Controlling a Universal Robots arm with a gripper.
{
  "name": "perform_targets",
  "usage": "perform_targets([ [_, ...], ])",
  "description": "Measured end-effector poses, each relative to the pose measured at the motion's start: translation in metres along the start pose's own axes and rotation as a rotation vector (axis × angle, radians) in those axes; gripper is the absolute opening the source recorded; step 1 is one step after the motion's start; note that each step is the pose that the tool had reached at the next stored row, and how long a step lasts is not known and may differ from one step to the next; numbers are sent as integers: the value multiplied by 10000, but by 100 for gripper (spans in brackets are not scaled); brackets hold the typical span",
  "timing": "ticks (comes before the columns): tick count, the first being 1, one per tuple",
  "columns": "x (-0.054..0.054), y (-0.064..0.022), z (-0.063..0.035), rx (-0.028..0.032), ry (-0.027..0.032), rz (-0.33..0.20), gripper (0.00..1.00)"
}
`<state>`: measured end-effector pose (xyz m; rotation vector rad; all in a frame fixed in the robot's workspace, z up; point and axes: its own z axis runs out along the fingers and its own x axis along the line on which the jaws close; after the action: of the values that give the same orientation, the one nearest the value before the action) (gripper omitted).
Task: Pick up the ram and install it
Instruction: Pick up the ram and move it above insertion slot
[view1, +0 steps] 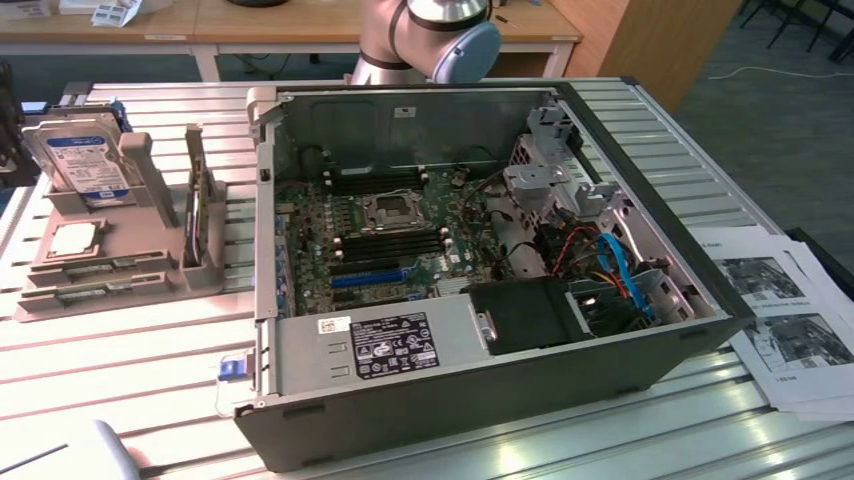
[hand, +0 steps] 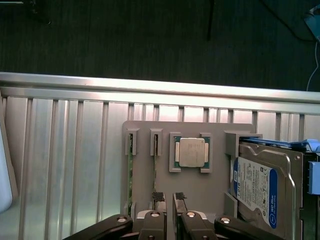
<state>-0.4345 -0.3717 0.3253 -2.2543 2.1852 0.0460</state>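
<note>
Status for you: jaws are slightly open. There's a narrow gap btwn the two fingertips (hand: 158, 197), bare fixture shows through it, nothing gripped. They hang over the grey fixture tray (hand: 200, 192), about btwn the ram's slot and the CPU pocket.

The ram (hand: 155, 165) sits on edge in a fixture slot, the one right next to the CPU (hand: 191, 152). One fingertip overlaps the ram's end in the wrist view. Can't tell if it's touching or just above.

2nd ram stick (hand: 130, 172) is in the fixture's outermost slot, one over from the ram on the side away from the CPU. Hard drive (hand: 260, 187) w/ blue-white label stands at the fixture's other end, past the CPU.

In the ext view you've got the open PC case (view1: 441, 400) lying on its side just beside the fixture, on the exterior view's right of it, motherboard (view1: 387, 245) facing up. An arm joint (view1: 434, 35) shows beyond the case's far wall. Fixture and case both rest on the slatted metal tabletop (hand: 65, 160). Printed sheets (view1: 787, 320) lie on the side of the case away from the fixture.

Ram not picked up, not in the case.
</note>
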Motion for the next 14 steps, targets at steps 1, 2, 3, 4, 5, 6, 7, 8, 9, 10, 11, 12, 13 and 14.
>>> perform_targets([
  [1, 0, 0, 0, 0, 0, 0, 24],
  [2, 0, 0, 0, 1, 0, -1, 24],
  [3, 0, 0, 0, 0, 0, 0, 24],
  [4, 0, 0, 0, 1, 0, 0, 24],
  [5, 0, 0, 0, 0, 0, 0, 24],
  [6, 0, 0, 0, 1, 0, -1, 24],
  [7, 3, 1, 2, 3, -1, 1, 24],
  [8, 10, 0, 2, 3, -1, -1, 24],
  [9, 18, 0, 1, 2, 0, -1, 24],
  [10, 27, 0, 0, 1, 0, 0, 24],
  [11, 37, 1, 0, 0, 1, 0, 24],
  [12, 47, 0, -1, 0, 2, 0, 24],
  [13, 58, 0, -1, -1, 3, 0, 24],
  [14, 70, 0, -1, -3, 5, 0, 24],
])
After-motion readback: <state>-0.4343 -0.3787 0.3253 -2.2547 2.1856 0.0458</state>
